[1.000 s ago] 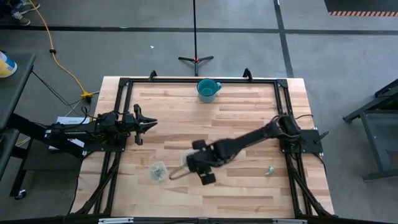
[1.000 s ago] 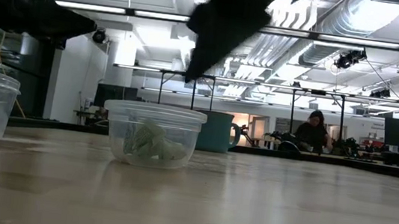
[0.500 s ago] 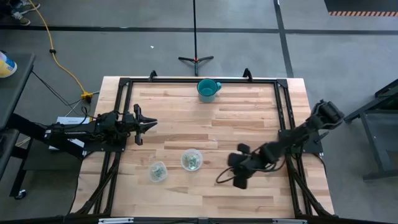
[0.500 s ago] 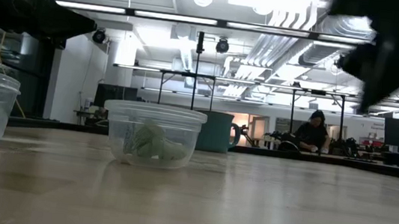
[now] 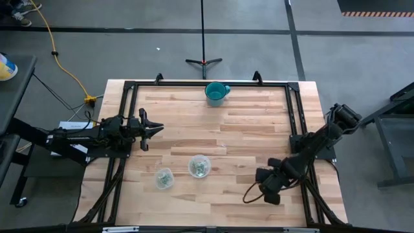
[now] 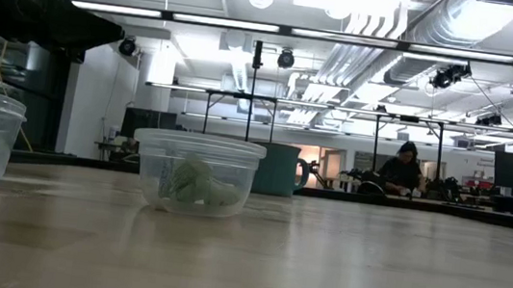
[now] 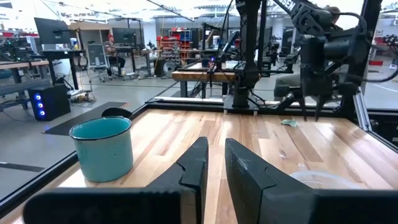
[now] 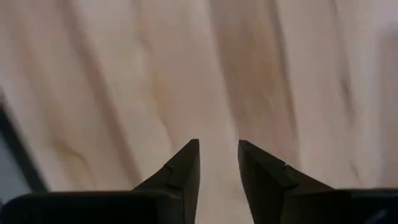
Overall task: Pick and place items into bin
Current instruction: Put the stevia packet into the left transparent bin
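Two clear plastic bins stand on the wooden table, one [image 5: 199, 166] right of the other [image 5: 164, 178]. Both hold pale green shiny pieces, seen from the side in the low view [image 6: 196, 184]. One more small green piece [image 7: 287, 122] lies on the table near the right edge; the right arm hides it in the high view. My right gripper [image 5: 267, 186] hangs open over the table close to that piece, fingers pointing down [image 7: 310, 111]; its wrist view shows bare wood between the fingers [image 8: 217, 155]. My left gripper [image 5: 154, 129] waits open at the table's left side.
A teal cup [image 5: 217, 92] stands at the far edge's middle. A black frame [image 5: 292, 116] runs along the table's edges. Open wood lies between the bins and the right arm. A person [image 6: 401, 170] sits in the room far behind the table.
My right gripper has swept from above the right-hand bin toward the table's right edge and slightly nearer, uncovering that bin. In the low view it has gone from above the bin out to the upper right corner. The bins have stayed put.
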`<state>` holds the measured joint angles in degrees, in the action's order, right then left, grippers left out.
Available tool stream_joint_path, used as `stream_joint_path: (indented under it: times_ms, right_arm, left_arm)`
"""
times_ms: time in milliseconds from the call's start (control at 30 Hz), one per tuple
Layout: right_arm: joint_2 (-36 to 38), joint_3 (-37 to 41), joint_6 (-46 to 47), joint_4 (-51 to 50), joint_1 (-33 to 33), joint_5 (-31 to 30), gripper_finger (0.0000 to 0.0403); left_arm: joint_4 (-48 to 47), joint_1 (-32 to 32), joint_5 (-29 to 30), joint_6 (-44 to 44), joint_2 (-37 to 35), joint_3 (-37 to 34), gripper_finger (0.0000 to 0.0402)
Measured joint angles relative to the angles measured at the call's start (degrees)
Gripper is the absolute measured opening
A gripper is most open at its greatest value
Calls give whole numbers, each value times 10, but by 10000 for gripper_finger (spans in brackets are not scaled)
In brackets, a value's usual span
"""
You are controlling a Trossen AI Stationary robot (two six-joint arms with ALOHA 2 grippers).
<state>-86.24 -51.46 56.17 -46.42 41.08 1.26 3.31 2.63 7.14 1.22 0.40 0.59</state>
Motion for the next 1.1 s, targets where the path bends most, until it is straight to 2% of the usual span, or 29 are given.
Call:
stream_joint_path:
  times_ms: [133,200,400,567,733,1100]
  right_arm:
    - [0,1,46,-105,20,39,101]
    - [0,1,63,-123,32,44,98]
    - [0,1,73,-95,45,9,111]
    - [0,0,42,-79,49,-8,165]
    - [0,2,4,-95,51,2,214]
    - [0,2,3,-122,72,-28,216]
  left_arm:
    - [0,0,0,0,0,0,92]
    - [0,0,0,0,0,0,92]
    - [0,0,0,0,0,0,92]
    - [0,0,0,0,0,0,92]
    - [0,0,0,0,0,0,92]
    - [0,0,0,0,0,0,92]
